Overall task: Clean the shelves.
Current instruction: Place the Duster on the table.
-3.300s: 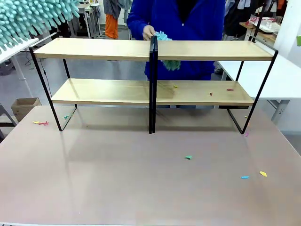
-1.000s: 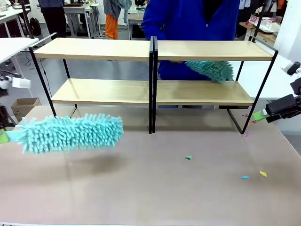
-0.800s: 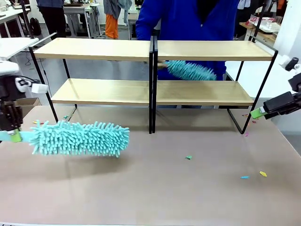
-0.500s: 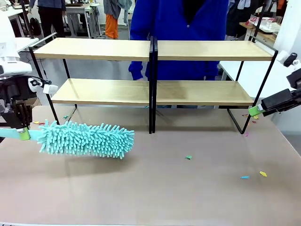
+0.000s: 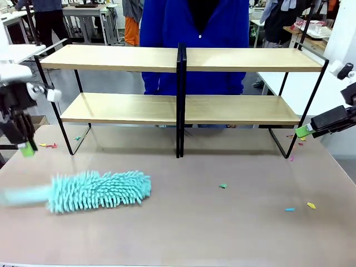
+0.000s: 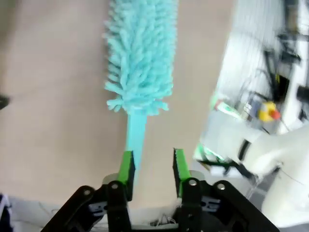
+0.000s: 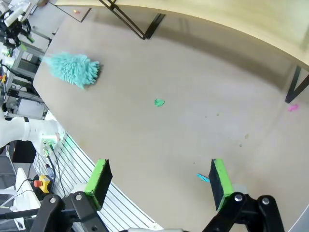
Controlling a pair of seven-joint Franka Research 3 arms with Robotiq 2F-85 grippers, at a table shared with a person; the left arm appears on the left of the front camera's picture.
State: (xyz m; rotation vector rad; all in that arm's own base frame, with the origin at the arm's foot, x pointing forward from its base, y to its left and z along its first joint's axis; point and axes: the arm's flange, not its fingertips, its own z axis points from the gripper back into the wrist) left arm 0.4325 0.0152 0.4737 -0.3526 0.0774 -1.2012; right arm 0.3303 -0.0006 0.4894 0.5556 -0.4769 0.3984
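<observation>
The shelves (image 5: pixel 178 61), a two-tier rack of light-wood boards on a black frame, stand along the far edge of the tabletop (image 5: pixel 211 228), both boards bare as far as we can see, a person in blue (image 5: pixel 194 33) just behind them; nearer the left edge lies a teal microfibre duster (image 5: pixel 100 190), its handle pointing left, resting on the surface; our left gripper (image 6: pixel 151 164) hangs above that handle with jaws apart, gripping nothing; our right gripper (image 7: pixel 159 182) waits by the right edge, jaws wide apart and empty; small coloured scraps (image 5: pixel 222 186) dot the tabletop; we judge the dusting finished and the tool set down; next we would pull both arms clear.
</observation>
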